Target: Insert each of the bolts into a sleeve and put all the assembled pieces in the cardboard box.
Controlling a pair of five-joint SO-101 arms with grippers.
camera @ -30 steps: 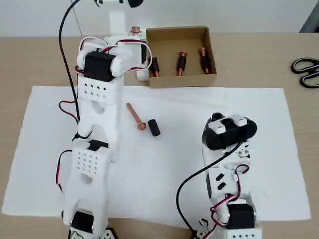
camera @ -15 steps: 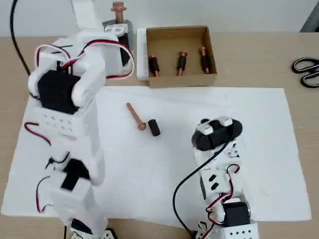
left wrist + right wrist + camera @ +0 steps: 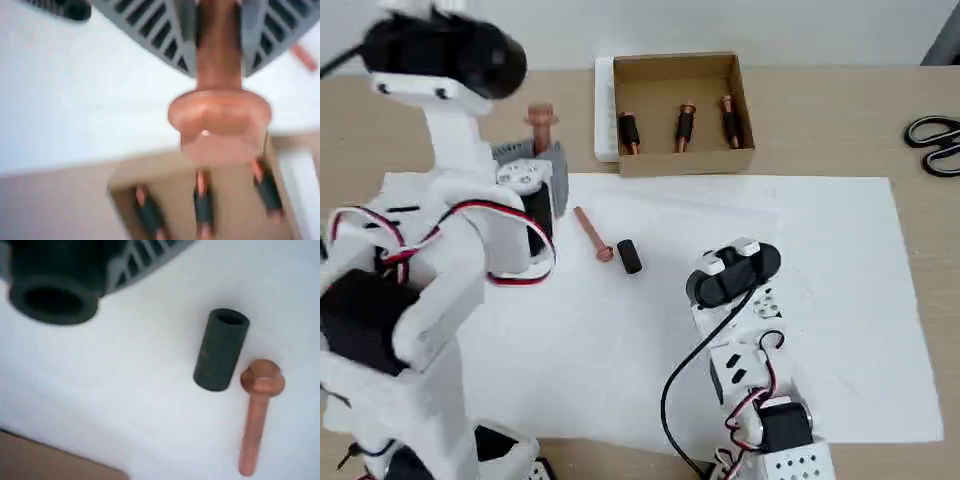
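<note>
My left gripper [image 3: 541,152] is shut on a copper bolt [image 3: 540,115] and holds it upright over the paper's far left; its head [image 3: 219,120] points away from the grey jaws. A second copper bolt [image 3: 591,233] and a black sleeve [image 3: 629,256] lie side by side on the white paper [image 3: 820,250]; the same loose sleeve [image 3: 221,350] and bolt [image 3: 257,415] also show from the right wrist. My right gripper [image 3: 75,275] is shut on another black sleeve [image 3: 54,299], close to that pair. The cardboard box [image 3: 675,160] holds three assembled pieces [image 3: 684,125].
A white block [image 3: 605,105] stands against the box's left wall. Scissors [image 3: 935,135] lie at the table's right edge. The right arm's body [image 3: 733,272] stands right of the loose pair. Bare paper stretches to the right.
The left arm has swung back from the box's left side toward the paper, with the bolt still in its gripper. The right arm has shifted left, toward the loose bolt and sleeve.
</note>
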